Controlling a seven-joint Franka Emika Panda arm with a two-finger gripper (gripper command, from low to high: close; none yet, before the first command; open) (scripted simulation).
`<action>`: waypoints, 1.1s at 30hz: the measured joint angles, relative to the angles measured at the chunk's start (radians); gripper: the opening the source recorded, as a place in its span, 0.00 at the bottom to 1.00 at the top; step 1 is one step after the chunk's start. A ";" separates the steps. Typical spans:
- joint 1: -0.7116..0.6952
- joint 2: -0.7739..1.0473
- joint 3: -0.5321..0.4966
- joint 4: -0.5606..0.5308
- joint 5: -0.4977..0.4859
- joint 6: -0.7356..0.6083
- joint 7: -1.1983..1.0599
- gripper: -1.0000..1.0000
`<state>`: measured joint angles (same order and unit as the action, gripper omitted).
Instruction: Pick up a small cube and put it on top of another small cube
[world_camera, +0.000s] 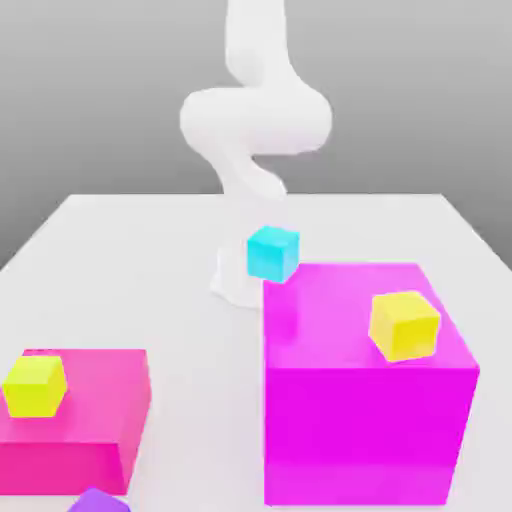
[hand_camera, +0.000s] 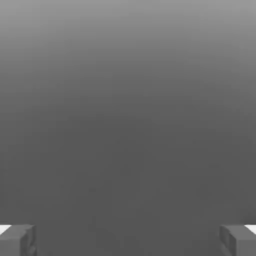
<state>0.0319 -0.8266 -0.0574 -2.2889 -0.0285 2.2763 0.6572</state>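
The small purple cube (world_camera: 98, 502) peeks in at the bottom edge of the exterior view, on the white table (world_camera: 200, 330) in front of the low magenta block (world_camera: 75, 420). A yellow cube (world_camera: 34, 386) sits on that low block. Another yellow cube (world_camera: 404, 325) rests on the tall magenta block (world_camera: 365, 400). A cyan cube (world_camera: 272, 253) is at that block's far left corner; whether it touches the block I cannot tell. In the hand view my gripper (hand_camera: 128, 240) is open, its grey fingertips (hand_camera: 17, 240) far apart, with plain grey between them.
The white arm (world_camera: 255, 120) rises from its base (world_camera: 235, 280) at the back middle of the table, just behind the cyan cube. The two magenta blocks take up the front left and front right, with a strip of bare table between them.
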 joint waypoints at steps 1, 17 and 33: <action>0.015 -0.010 -0.026 0.005 -0.013 -0.010 -0.061 0.50; 0.263 -0.030 -0.480 0.055 -0.196 -0.068 -0.965 0.50; 0.799 0.209 -1.158 0.088 -0.361 0.036 -1.813 0.50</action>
<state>0.8306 -0.6178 -1.2155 -2.2010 -0.3894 2.3127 -1.1561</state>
